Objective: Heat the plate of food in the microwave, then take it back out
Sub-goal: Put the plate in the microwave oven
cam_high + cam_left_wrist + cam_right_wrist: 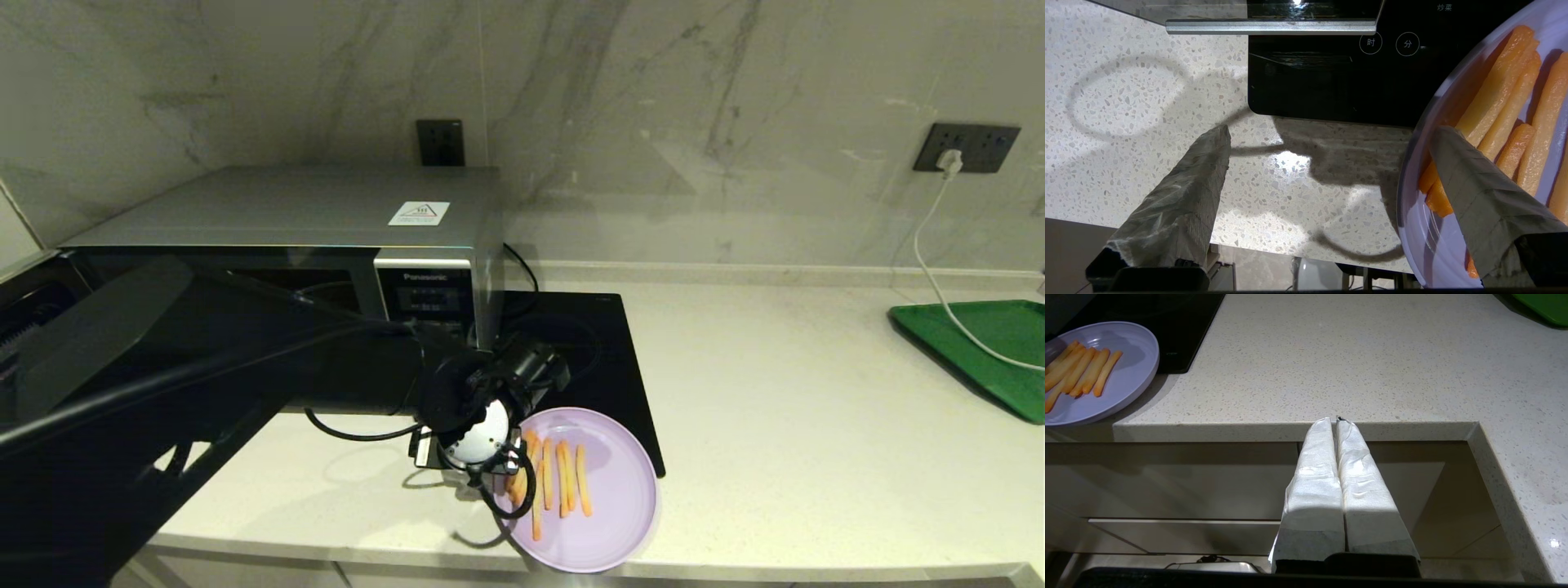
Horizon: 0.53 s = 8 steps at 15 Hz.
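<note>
Head view: plate of food sits at the front edge of the counter, its far rim overlapping the near right corner of the black cooktop; the microwave stands at the back left, and its door appears swung open toward the camera, though the dark left arm hides much of it. Left gripper hovers at the plate's left rim. Left wrist view: left gripper is spread wide, one finger over bare counter, the other above the fries, rim between them, nothing clamped. Right wrist view: right gripper parked off the counter's front edge, fingers pressed together, empty. Judgement: cannot tell whether heating is done or pending; plate is out on the counter, not gripped
</note>
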Motion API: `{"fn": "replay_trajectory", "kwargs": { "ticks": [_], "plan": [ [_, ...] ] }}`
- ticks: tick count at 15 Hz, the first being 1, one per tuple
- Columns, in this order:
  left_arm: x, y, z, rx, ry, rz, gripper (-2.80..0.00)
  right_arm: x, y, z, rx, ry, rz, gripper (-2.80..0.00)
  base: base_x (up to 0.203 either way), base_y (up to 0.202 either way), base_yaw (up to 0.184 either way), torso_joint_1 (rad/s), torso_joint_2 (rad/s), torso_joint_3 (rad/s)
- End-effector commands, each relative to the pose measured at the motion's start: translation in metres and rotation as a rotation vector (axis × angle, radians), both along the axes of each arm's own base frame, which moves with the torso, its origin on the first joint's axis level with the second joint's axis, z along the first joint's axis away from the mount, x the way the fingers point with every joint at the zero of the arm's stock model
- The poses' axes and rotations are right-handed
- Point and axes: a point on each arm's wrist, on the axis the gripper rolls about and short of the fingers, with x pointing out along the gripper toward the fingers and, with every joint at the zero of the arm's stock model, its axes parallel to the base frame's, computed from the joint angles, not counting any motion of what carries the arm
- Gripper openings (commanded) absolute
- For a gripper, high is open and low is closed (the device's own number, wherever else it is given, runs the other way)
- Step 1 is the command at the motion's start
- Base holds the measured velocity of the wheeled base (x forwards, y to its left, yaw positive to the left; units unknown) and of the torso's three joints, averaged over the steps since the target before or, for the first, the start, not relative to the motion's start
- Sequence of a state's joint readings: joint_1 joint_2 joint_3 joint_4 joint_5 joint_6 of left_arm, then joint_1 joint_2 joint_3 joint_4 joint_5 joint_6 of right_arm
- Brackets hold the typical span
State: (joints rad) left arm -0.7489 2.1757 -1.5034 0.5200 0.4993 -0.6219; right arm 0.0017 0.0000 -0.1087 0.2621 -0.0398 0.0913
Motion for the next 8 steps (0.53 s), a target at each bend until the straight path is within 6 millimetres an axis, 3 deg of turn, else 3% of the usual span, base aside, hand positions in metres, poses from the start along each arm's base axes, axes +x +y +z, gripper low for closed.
{"fn": "replay_trajectory", "kwargs": {
  "ticks": [1, 8],
  "plan": [
    [0.0, 0.0, -0.004, 0.015, 0.005, 0.005, 0.0, 0.0, 0.0, 0.0, 0.001, 0.002, 0.0, -2.8, 0.0, 0.0, 0.0, 0.0, 0.0, 0.0],
    [-0.005, -0.007, -0.017, 0.077, -0.001, -0.004, 0.0, 0.0, 0.0, 0.0, 0.001, 0.002, 0.0, -2.8, 0.0, 0.0, 0.0, 0.0, 0.0, 0.0]
  ]
}}
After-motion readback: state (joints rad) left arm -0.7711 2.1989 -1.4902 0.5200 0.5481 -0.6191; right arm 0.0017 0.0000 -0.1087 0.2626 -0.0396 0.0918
